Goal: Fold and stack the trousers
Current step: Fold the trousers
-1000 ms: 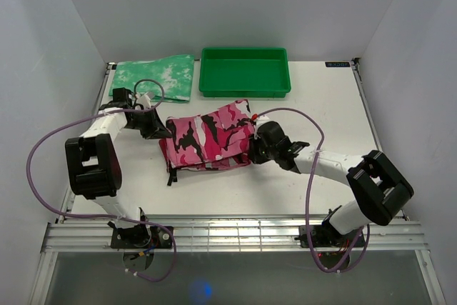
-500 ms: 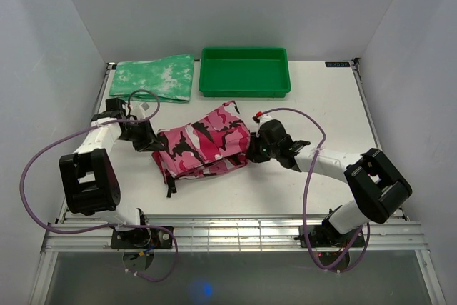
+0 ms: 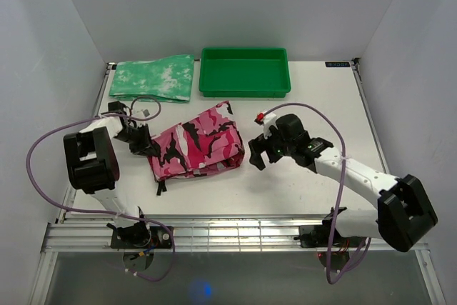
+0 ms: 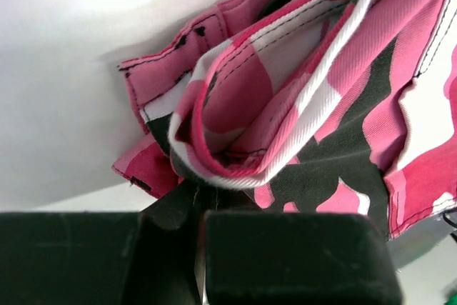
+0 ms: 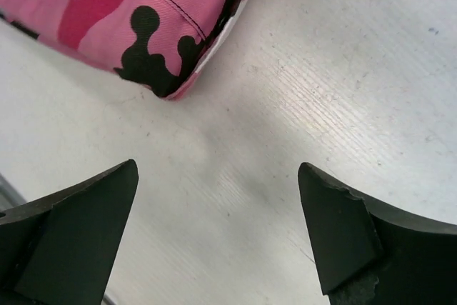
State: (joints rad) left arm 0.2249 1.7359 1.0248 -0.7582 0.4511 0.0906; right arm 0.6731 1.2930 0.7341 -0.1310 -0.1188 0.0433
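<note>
Pink trousers (image 3: pixel 200 148), pinched by the left end effector (image 3: pixel 146 148), may unfold if dragged; right end effector (image 3: pixel 255 156) hangs released.

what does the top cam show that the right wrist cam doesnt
Only the top view: the green tray, the mottled green cloth, and the left claw at the left edge of the trousers. Only the right wrist view: up close, bare table between the fingers of the open right claw. Both: a corner of the trousers and the white table.
</note>
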